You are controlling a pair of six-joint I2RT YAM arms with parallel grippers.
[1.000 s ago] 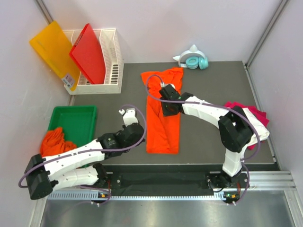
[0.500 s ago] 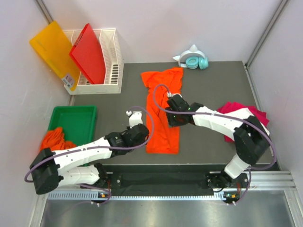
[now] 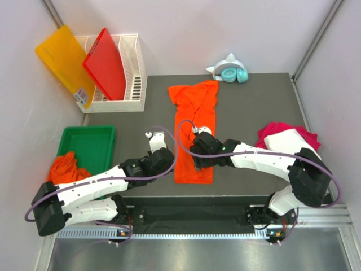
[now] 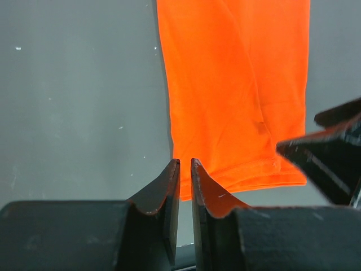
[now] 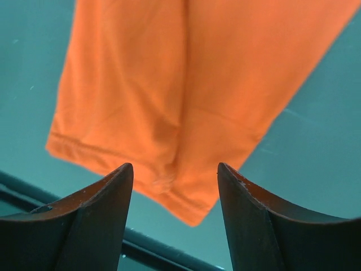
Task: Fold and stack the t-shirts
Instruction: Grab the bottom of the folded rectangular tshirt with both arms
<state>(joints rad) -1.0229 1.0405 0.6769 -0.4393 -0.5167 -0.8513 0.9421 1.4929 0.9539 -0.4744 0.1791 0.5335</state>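
**Orange shirt lies in a long strip, both arms at its near end**

An orange t-shirt (image 3: 194, 130) lies flat down the middle of the dark bench (image 3: 254, 101), folded lengthwise into a narrow band. Its hem is toward the arms and its far end is bunched and rumpled.

The right pincer (image 5: 175, 169) hangs over the hem end with its jaws spread wide and nothing between them; the cloth shows below in the gap. The left pincer (image 4: 185, 164) is just off the hem's left corner, over bare bench. Its jaws are drawn in to a thin slit and it holds nothing. Its tips do not touch the cloth.

At the right edge of the bench a magenta t-shirt (image 3: 307, 135) lies with a white t-shirt (image 3: 282, 140) on top of it. More orange t-shirts (image 3: 65, 166) sit in a heap off to the left, spilling against the near corner of a green tray (image 3: 87, 135).

Behind the tray, a white rack (image 3: 135, 73) holds a red board (image 3: 104, 62), and a yellow board (image 3: 62, 56) leans beside it. A pair of teal headphones (image 3: 230, 72) rests at the far edge.
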